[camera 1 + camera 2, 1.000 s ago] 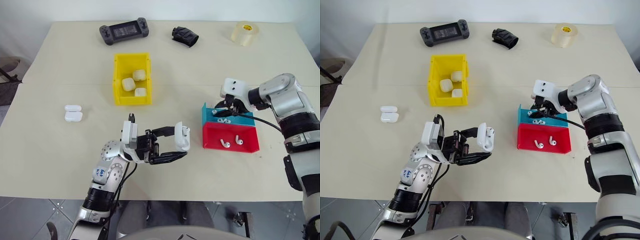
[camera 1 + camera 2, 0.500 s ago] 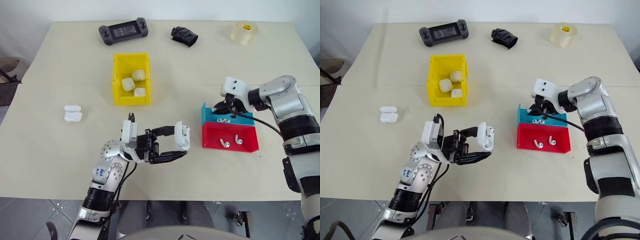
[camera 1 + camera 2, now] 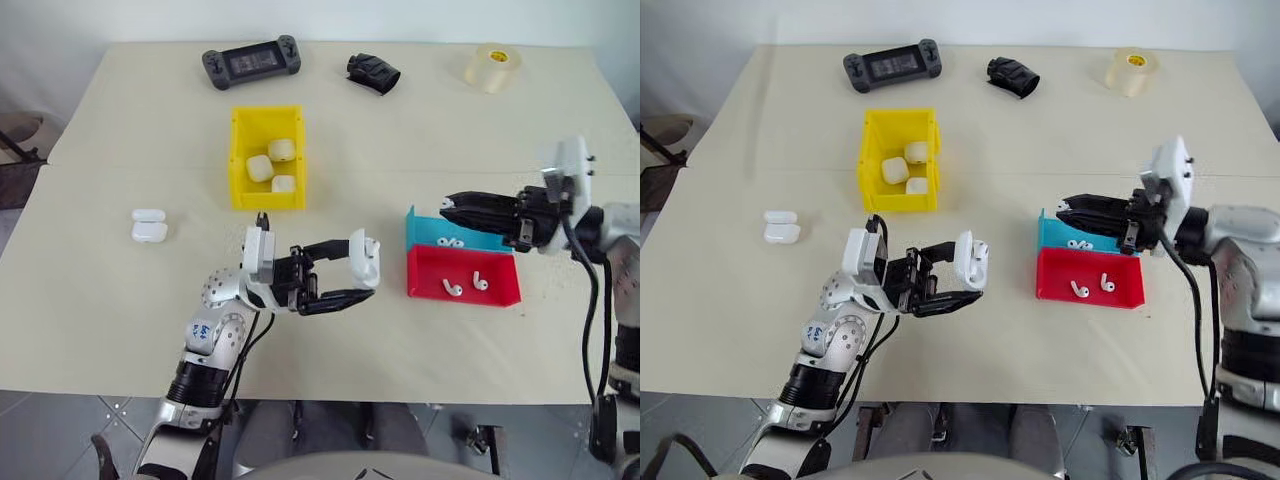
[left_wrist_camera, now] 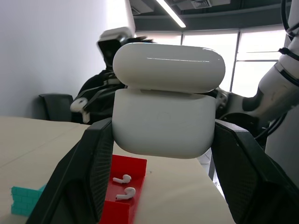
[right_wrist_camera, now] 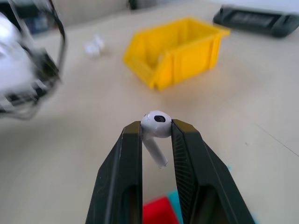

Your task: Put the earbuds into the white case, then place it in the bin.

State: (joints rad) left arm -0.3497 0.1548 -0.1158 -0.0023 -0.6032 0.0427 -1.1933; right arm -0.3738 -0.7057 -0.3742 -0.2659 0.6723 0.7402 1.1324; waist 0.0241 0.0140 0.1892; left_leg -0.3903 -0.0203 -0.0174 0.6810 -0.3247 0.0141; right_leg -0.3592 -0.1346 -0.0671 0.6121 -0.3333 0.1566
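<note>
In the head views, we hold the white case (image 3: 365, 264) in our left gripper (image 3: 357, 274), lifted off the table (image 3: 120, 320) in front of us, one black finger on each side of it and its lid wide open. Our right gripper (image 3: 449, 206) reaches in level from the right, its tips over the far-left part of the blue tray (image 3: 420, 229), narrowed on something too small to make out here. Two earbuds (image 3: 447, 242) lie in the blue tray, and two more (image 3: 453, 289) lie in the red tray (image 3: 500, 293) touching its near side. The bin (image 3: 238, 175) sits farther back and to the left, with three white cases (image 3: 260, 168) inside. A further white case (image 3: 149, 226) lies open well to the left of our arm. A game controller (image 3: 250, 62), a black object (image 3: 372, 73) and a roll of tape (image 3: 492, 66) line the far edge.

In the left wrist view, we see the case (image 4: 164, 116) clamped at its lower half between both fingers (image 4: 93, 163), the lid wide open.

In the right wrist view, our fingers (image 5: 131, 154) pinch one earbud (image 5: 155, 129) by its head, stem hanging between them, with the bin (image 5: 173, 51) beyond.
</note>
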